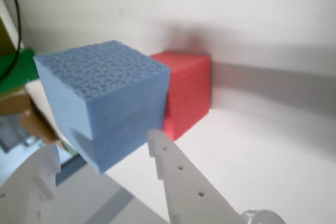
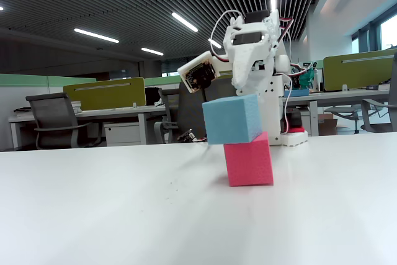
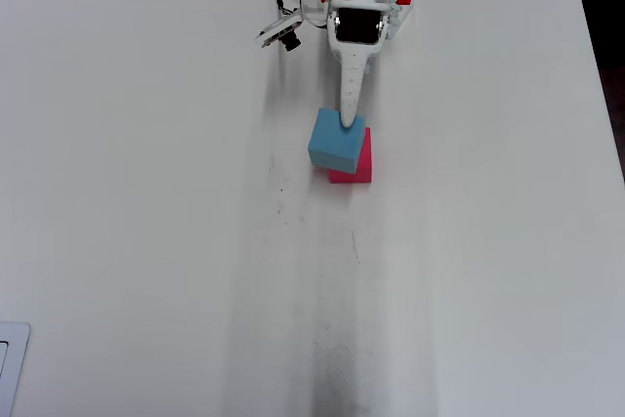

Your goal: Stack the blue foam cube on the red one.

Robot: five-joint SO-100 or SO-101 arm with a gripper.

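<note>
Sitting tilted on the red foam cube (image 2: 249, 160), offset toward the fixed view's left, the blue foam cube (image 2: 232, 119) is resting on the white counter's (image 2: 111, 203) stack, the fingers (image 1: 168, 153) clamping it.

Wrist view close behind the cubes, fixed view low at table level, overhead straight down — all share them.

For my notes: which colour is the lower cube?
Red, clearest in the fixed view.
</note>
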